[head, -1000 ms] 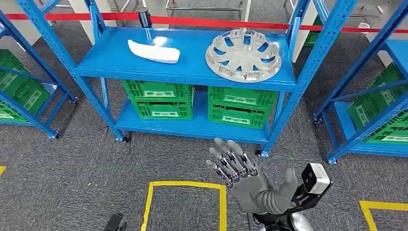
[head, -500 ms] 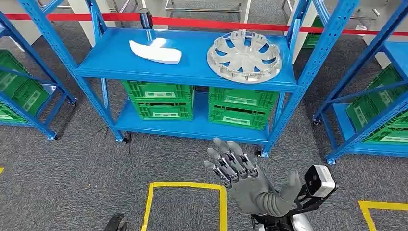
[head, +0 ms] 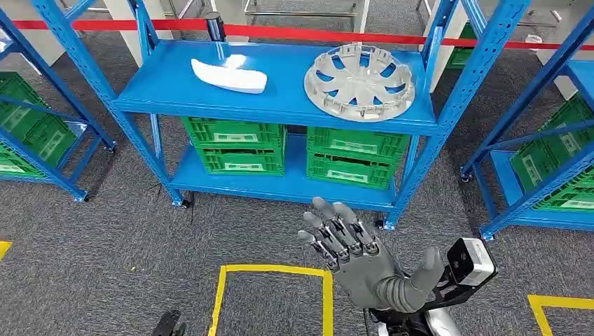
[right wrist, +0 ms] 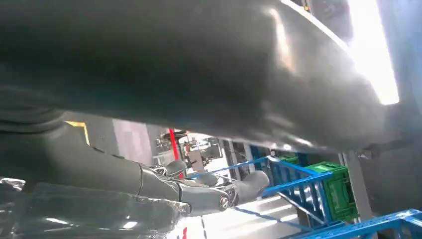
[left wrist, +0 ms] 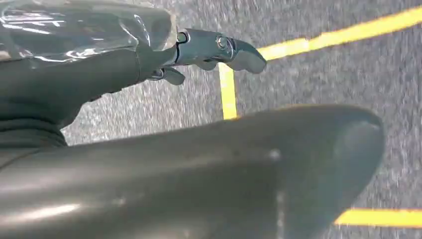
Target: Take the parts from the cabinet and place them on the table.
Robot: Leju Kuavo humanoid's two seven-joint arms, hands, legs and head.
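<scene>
Two parts lie on the top board of the blue shelf rack: a white curved part on the left and a silver wheel cover on the right. My right hand is raised over the grey floor in front of the rack, well short of it, fingers spread and holding nothing. In the right wrist view its fingers reach out toward blue racks. My left hand hangs low over the floor; its fingers are stretched out with nothing in them.
Green crates stand stacked on the rack's lower board. More blue racks with green crates flank it left and right. Red barrier tape runs behind. Yellow floor lines mark a square below my hand.
The whole picture has slid slightly down and to the right, so the camera moved. My right hand keeps its raised, spread pose, drifting a little to the right.
</scene>
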